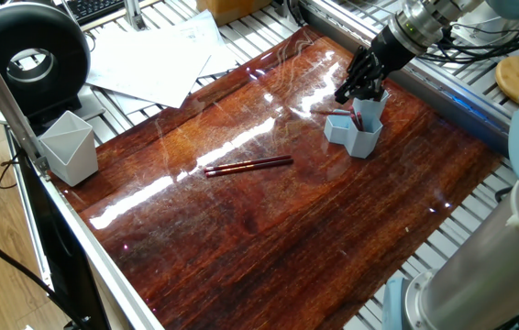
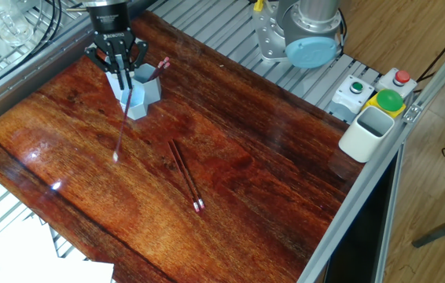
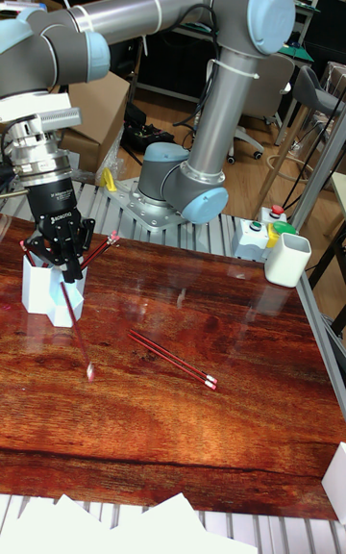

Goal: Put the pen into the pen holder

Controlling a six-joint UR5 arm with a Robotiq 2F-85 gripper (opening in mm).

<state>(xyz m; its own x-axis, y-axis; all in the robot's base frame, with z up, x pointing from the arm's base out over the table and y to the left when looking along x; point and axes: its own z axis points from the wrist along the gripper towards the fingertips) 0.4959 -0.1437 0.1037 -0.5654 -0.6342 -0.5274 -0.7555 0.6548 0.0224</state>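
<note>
Pen tipping out beside the holder

I see the gripper [image 2: 123, 69] spread open above the light blue pen holder [image 2: 139, 99]; the pen [image 2: 123, 122] slants outside its front wall, eraser end toward the table [image 2: 270, 181]. Two red pencils [image 2: 185, 174] lie mid-table.

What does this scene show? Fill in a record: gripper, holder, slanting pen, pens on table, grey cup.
gripper: open, just above the holder
holder: light blue, upright, several pens inside
slanting pen: leans from the holder down toward the table
pens on table: two, side by side, mid-table
grey cup: table edge, far from holder
</note>
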